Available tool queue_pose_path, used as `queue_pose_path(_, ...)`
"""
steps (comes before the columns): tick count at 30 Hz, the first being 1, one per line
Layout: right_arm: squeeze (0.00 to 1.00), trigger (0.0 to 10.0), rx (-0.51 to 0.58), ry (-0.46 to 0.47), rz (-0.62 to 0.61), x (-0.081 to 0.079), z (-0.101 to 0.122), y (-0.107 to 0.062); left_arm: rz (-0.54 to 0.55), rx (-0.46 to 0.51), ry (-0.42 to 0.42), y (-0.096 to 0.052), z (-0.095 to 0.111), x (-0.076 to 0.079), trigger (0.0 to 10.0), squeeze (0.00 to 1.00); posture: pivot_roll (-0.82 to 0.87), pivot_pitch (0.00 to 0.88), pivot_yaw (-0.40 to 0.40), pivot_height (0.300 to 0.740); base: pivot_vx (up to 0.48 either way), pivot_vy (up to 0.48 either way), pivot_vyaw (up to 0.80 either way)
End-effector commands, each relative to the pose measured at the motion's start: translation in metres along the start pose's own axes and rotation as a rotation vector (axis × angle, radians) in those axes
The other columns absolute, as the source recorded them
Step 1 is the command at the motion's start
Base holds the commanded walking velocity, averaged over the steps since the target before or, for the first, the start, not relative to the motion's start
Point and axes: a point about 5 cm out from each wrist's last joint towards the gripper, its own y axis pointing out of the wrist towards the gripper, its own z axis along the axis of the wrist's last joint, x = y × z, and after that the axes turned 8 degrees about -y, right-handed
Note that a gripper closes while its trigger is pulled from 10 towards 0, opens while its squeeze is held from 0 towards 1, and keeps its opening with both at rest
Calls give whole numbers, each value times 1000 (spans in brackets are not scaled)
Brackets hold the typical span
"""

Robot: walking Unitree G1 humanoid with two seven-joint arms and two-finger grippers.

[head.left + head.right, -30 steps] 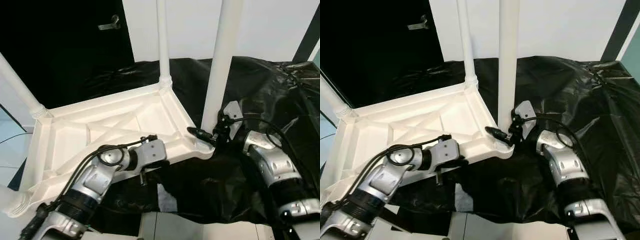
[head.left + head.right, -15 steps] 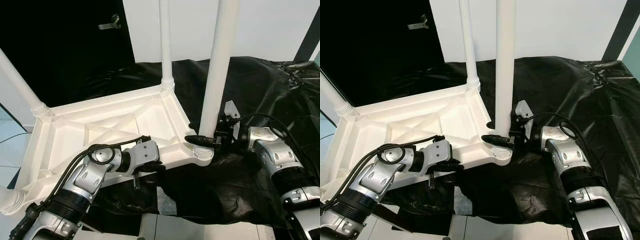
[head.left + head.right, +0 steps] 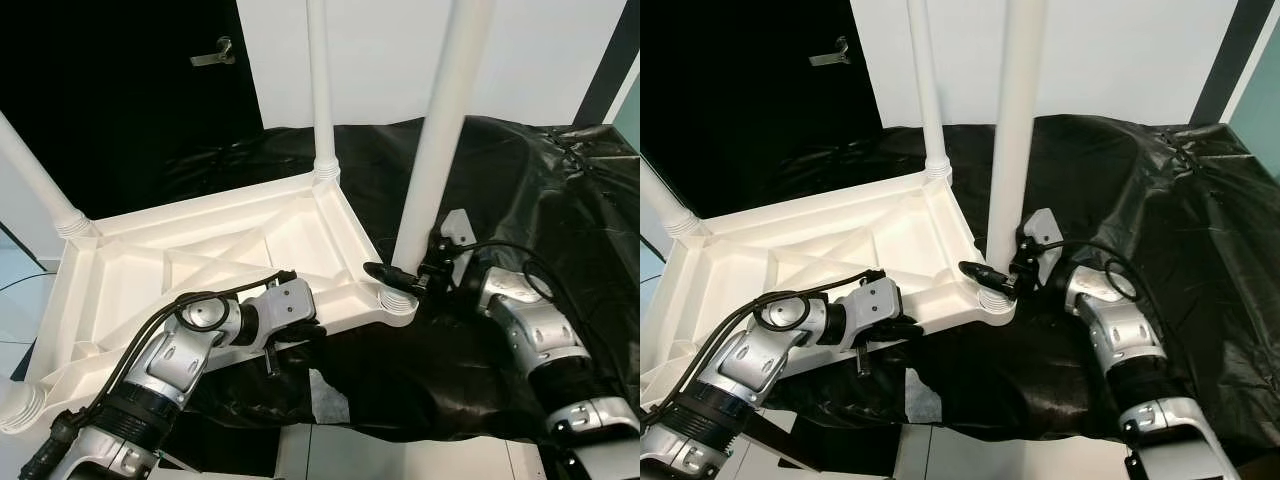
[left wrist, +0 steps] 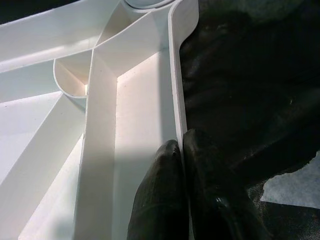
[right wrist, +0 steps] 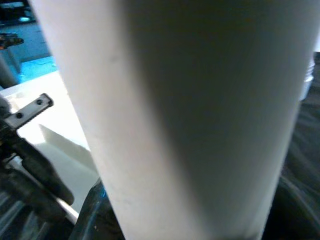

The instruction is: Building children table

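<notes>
Only plain white table (image 3: pixel 200 255), unmarked leg (image 3: pixel 435 150)

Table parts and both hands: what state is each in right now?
Tabletop: upside down on black sheet.
Near right leg: upright at corner socket, tilted slightly.
Far leg: upright, seated.
Left legs: attached, splaying out.
Left hand: shut on tabletop's rim.
Right hand: around near right leg's base.

White table leg (image 5: pixel 190 115) looms close before black sheeting (image 5: pixel 300 200)
</notes>
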Motion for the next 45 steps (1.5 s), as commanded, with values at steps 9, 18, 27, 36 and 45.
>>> queue_pose_path(9, 0, 10000, -226, 127, -461, -20, -30, 6, 74, 53, -12, -6, 9, 1, 10000, 0, 19, 0, 48, 740, 0, 0, 0)
queue_pose_path(18, 0, 10000, -234, 166, -790, -43, -15, 21, 80, 80, -17, 0, 15, 6, 10000, 0, 27, 0, 30, 740, 0, 0, 0)
queue_pose_path(27, 0, 10000, -235, 132, -837, -44, -18, 4, 109, 88, -23, -1, 18, 4, 10000, 0, 22, 0, 29, 740, 0, 0, 0)
queue_pose_path(36, 43, 10000, -178, 9, -784, -52, -29, -8, 118, 97, -78, -3, 18, 1, 10000, 122, 16, 0, 36, 740, 0, 0, 0)
queue_pose_path(45, 43, 10000, -53, 27, -783, -49, -11, -6, 97, 140, -108, -12, 24, 0, 10000, 1000, 25, 0, 32, 740, 0, 0, 0)
